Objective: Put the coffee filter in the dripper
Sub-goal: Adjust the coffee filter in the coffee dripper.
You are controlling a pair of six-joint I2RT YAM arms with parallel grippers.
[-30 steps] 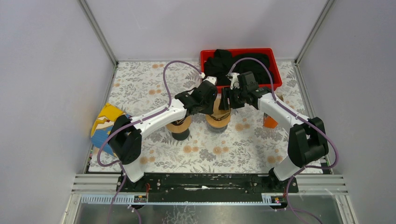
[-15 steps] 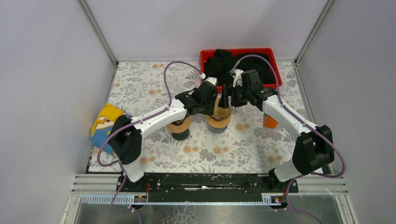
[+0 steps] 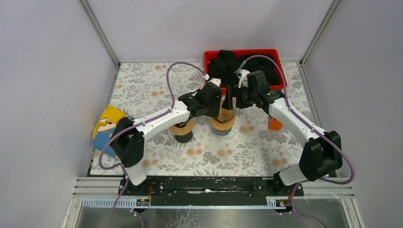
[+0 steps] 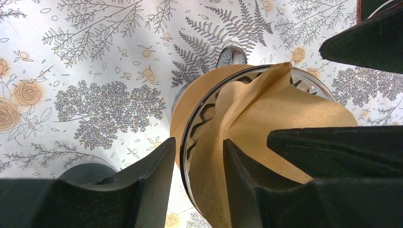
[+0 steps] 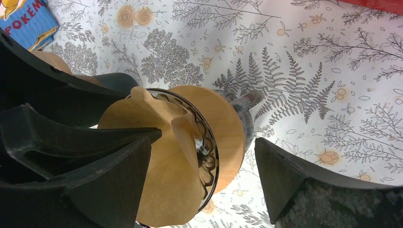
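Brown paper filter [image 4: 285, 109] sits in the dripper [image 5: 228, 128], your left claw [image 4: 198, 142] partly open astride its rim, your right claw [image 5: 206, 137] wide around it.

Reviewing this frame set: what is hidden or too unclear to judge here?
Filter seating, wrist views: fingers of the left tool and right tool cover much of it; depth cannot be told.
Dripper, top view: partly under both tools.
Orange object, top view: partly behind the right arm, too small to name.
Black contents of the red bin, top view: too dark to identify.
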